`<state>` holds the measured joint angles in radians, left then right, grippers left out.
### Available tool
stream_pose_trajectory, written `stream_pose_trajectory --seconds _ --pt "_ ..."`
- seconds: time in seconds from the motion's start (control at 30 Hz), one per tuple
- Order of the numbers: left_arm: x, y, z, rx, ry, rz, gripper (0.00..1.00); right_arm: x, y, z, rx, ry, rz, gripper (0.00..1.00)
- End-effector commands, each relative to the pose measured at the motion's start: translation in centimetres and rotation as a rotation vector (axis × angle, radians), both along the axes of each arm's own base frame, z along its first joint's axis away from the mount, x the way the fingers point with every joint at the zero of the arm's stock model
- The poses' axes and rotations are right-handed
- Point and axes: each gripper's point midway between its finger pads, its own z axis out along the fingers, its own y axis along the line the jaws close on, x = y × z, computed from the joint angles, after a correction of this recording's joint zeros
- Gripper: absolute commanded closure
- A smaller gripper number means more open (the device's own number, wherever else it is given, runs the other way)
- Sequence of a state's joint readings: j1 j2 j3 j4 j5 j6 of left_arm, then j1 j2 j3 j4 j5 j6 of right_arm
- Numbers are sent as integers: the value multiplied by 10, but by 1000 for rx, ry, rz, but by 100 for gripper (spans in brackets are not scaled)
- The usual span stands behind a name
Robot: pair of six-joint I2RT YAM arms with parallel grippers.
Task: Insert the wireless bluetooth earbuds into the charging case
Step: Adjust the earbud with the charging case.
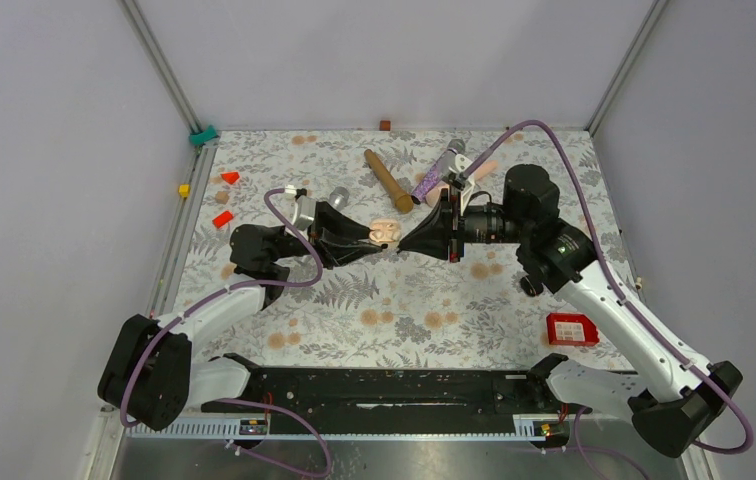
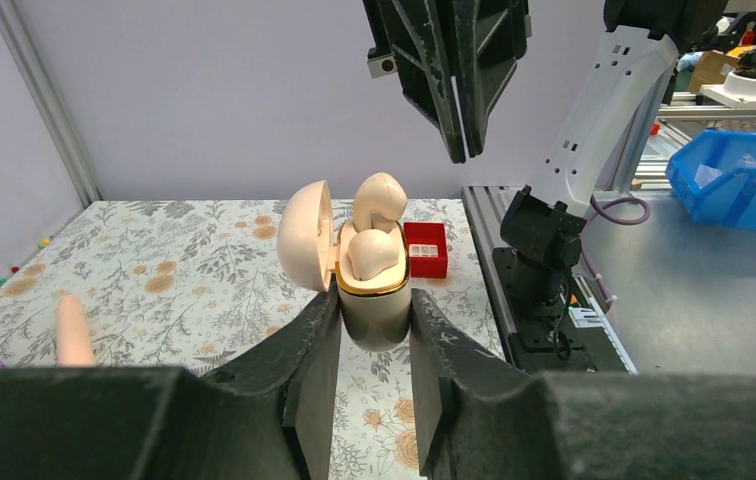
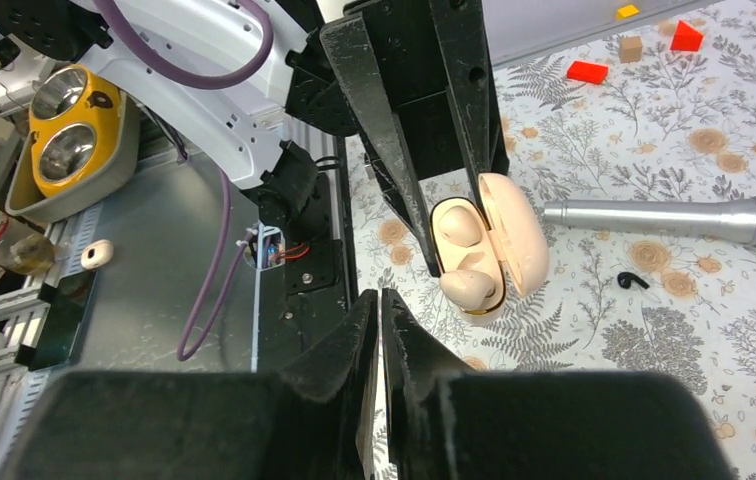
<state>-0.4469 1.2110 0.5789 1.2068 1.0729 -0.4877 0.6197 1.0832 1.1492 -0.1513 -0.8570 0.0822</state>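
My left gripper (image 2: 376,335) is shut on a cream charging case (image 2: 376,305) and holds it upright above the table, lid (image 2: 306,235) swung open. The earbuds here are cream. One earbud (image 2: 369,255) sits in its slot. The other earbud (image 2: 379,197) stands tilted, sticking out of the far slot. My right gripper (image 3: 381,297) is shut and empty, its tips close beside the case (image 3: 494,235), not touching it. In the top view the case (image 1: 385,231) hangs between the left gripper (image 1: 372,238) and the right gripper (image 1: 404,245) at mid-table.
A tiny black piece (image 3: 632,280) lies on the floral cloth near a silver microphone (image 3: 669,218). A wooden rod (image 1: 387,180) and a purple microphone (image 1: 439,170) lie at the back. A red box (image 1: 571,328) sits front right, red blocks (image 1: 224,218) at left.
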Motion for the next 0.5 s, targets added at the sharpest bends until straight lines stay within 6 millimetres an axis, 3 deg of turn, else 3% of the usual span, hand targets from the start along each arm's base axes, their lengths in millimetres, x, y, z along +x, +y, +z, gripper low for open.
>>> stream_pose_trajectory --seconds 0.0,0.47 --pt "-6 1 16 -31 -68 -10 100 5 2 8 0 -53 -14 88" --pt "-4 0 13 -28 -61 -11 100 28 19 5 7 -19 -66 88"
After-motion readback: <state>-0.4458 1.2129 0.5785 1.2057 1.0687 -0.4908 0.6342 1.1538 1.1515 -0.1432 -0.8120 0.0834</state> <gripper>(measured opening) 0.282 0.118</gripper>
